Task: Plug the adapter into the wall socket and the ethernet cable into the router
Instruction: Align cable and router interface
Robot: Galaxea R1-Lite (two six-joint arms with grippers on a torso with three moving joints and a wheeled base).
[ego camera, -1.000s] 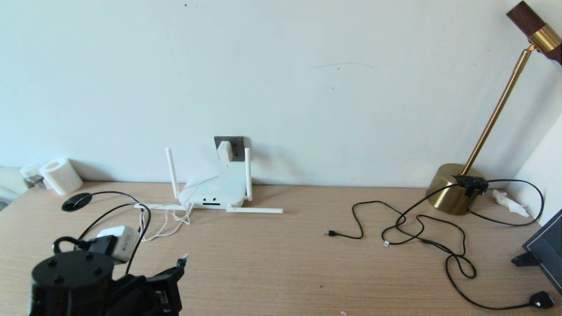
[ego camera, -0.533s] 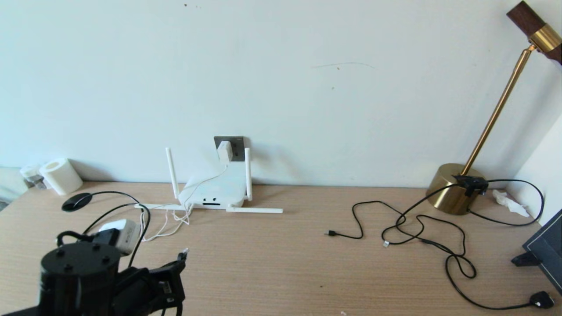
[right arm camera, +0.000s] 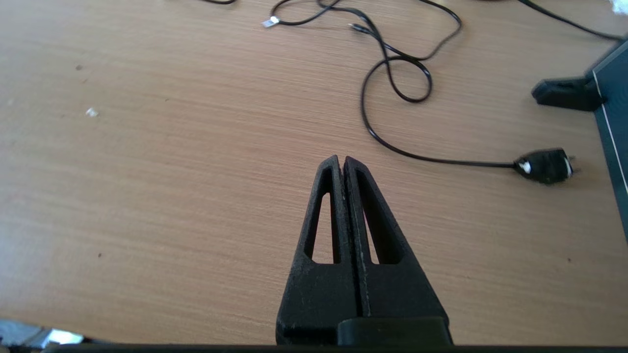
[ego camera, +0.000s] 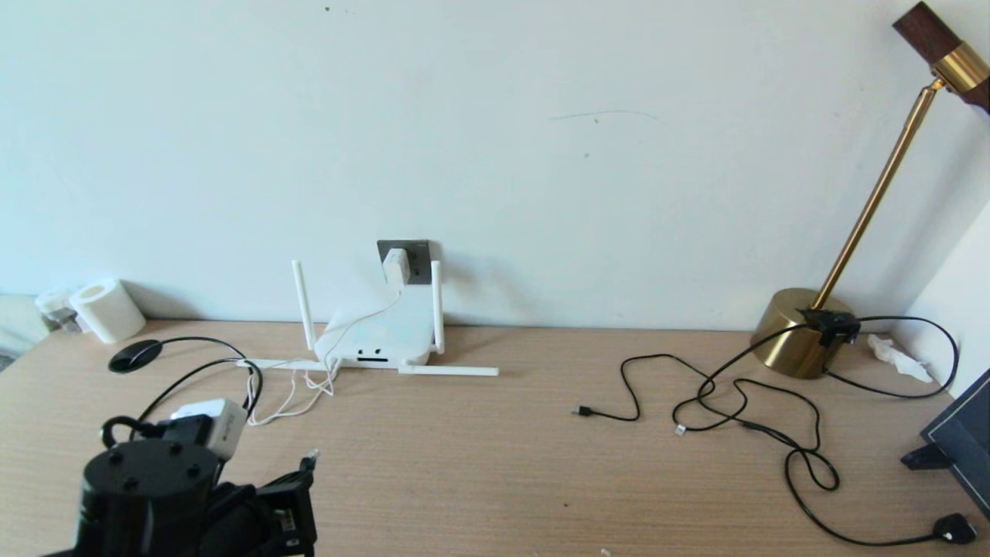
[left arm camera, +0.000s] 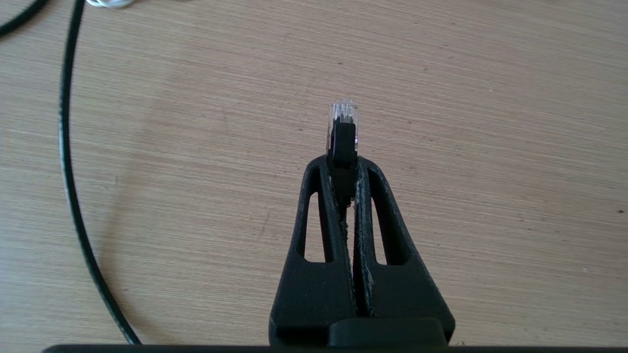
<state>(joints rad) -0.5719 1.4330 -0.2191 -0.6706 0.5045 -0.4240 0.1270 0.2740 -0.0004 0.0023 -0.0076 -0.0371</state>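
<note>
Black left gripper (left arm camera: 343, 164) pinched tight on the ethernet cable (left arm camera: 342, 128) (clear tip poking just past its fingertips), above the desk (left arm camera: 466, 122). Router (ego camera: 377, 337) well ahead. Right gripper (right arm camera: 342, 162) closed, empty.

A light wooden table (ego camera: 495, 464) runs along the wall; at its back stands the router (ego camera: 377, 337), two antennas upright and two lying flat on the wood; its thin white cord (ego camera: 288, 398) loops on the surface just to the left; a black cable (ego camera: 193, 367) curves nearby; a round black disc (ego camera: 135, 356) lies further left, with a white roll (ego camera: 107, 310) at the far-left back. On the right a lamp (ego camera: 800, 333) with a brass base stands near the wall; thin black cables (ego camera: 742, 410) sprawl in front of it; a black plug (ego camera: 953, 528) lies at the near right; a dark stand (ego camera: 955, 445) sits at the right edge; a crumpled white scrap (ego camera: 897, 357) lies beside the lamp.
</note>
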